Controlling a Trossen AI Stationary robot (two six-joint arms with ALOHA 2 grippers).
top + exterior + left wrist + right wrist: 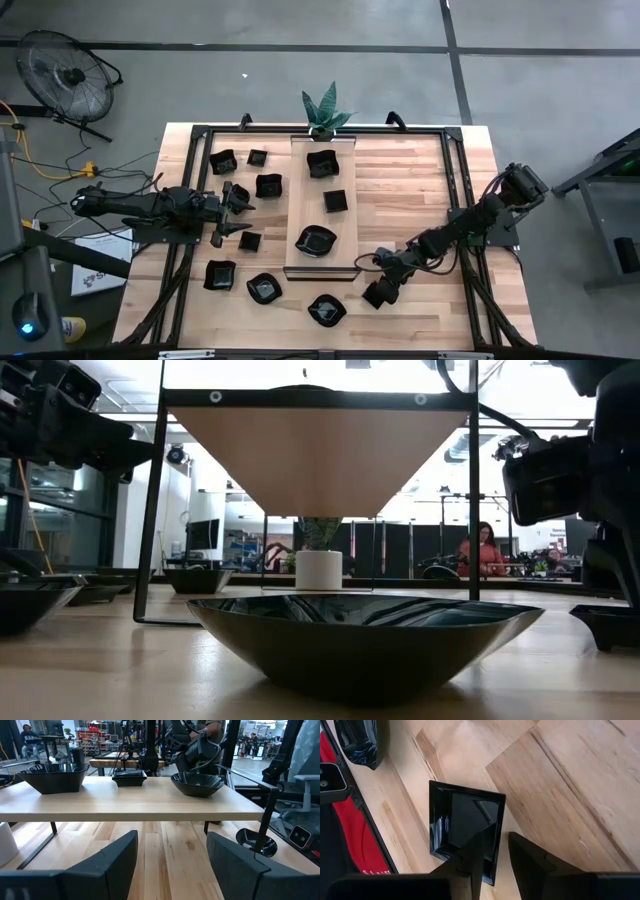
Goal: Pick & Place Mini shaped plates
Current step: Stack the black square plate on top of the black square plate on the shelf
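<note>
Several mini shaped plates, glossy and black, lie on the table's left and near side, such as one wavy plate [327, 310]. Three more sit on the raised pale wooden board [345, 180] in the middle. A square plate [462, 827] lies flat on the table near the board's near right corner. My right gripper [501, 845] slants down over it, open a little. One finger stands over the plate's inside and the other outside its rim. My left gripper [170, 862] hangs open and level at the table's left, facing the board, with nothing between its fingers. My right gripper has its fingers on either side of the square plate's rim [500, 837], at the edge nearest the arm, slanting down from the table's right. A little wood shows between the outer finger [530, 862] and the rim. I cannot tell whether either finger touches. The plate lies flat on the table.
The board stands on a black frame [290, 270] above the tabletop. A potted plant [322, 125] stands at its far end. Black rails [455, 200] run along the table's sides. A fan [65, 75] stands on the floor beyond the far left corner. A person [487, 550] sits far behind.
</note>
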